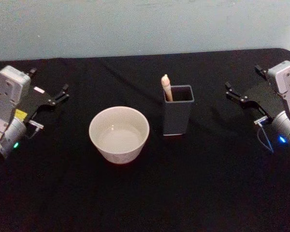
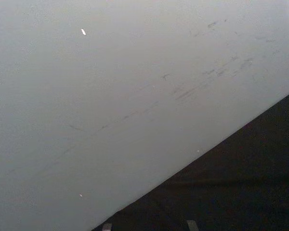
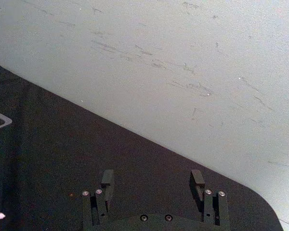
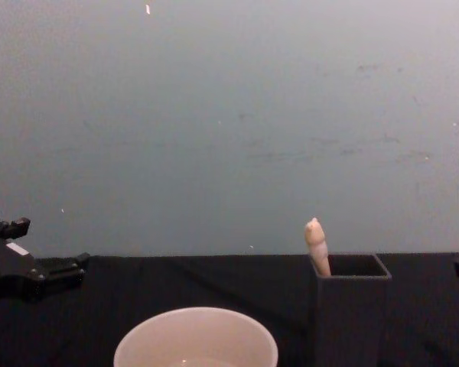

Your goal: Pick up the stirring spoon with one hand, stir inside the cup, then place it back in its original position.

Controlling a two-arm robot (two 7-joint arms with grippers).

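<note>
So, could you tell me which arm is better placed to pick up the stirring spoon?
Right, probably: the right gripper sits nearer the stirring spoon in its holder; the cup lies on the side of the left gripper.

**Wall and dark cloth, seen from the left wrist**

A pale grey-blue wall (image 2: 111, 96) takes up most of the view. Faint scuff marks (image 2: 192, 91) streak across it, and a small white speck (image 2: 83, 32) sits on it well apart from the marks. The black-covered table (image 2: 250, 183) fills one corner, and its edge cuts a straight diagonal against the wall. At the frame's margin, two grey fingertips (image 2: 191, 224) of the left gripper (image 2: 149, 227) just poke in, spread apart with bare cloth between them.
</note>
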